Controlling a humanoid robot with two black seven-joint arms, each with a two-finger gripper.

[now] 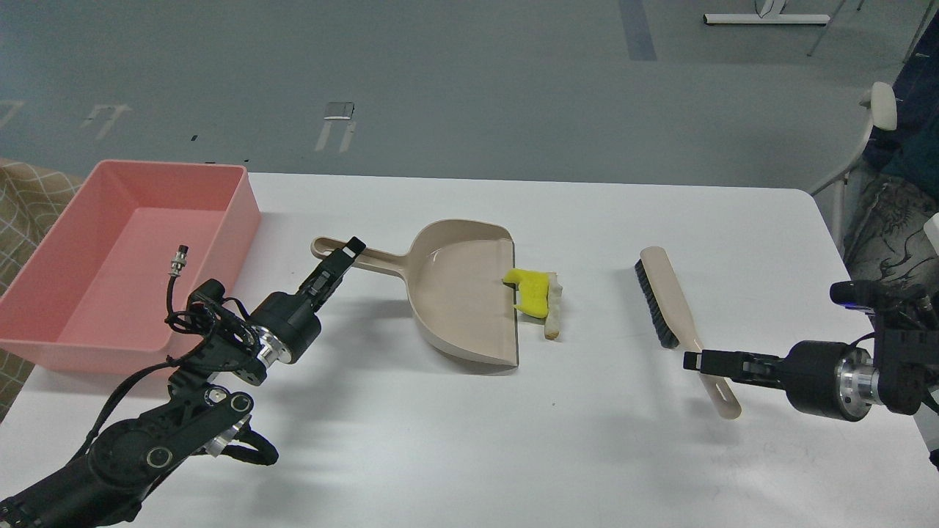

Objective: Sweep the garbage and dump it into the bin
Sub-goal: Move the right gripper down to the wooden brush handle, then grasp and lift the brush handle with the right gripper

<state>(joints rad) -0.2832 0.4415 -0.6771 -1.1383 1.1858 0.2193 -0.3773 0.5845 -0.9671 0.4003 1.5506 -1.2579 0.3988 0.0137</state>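
Observation:
The yellow sponge-like chunk (533, 291) lies on the white table right at the mouth of the beige dustpan (462, 293). The bread slice (554, 312) lies against the chunk's right side. The pink bin (244, 220) stands at the table's left end and looks empty. My left gripper (351, 253) is over the dustpan's long handle (381, 261), near its far end; I cannot tell if it grips it. A beige hand brush (664, 293) with dark bristles lies to the right. My right gripper (693, 361) is at the brush's handle, side-on, its fingers not distinguishable.
The table's right edge (843, 242) is close to a chair and clutter at the far right. A patterned cloth (29, 198) shows behind the bin on the left. Grey floor lies beyond the table's far edge.

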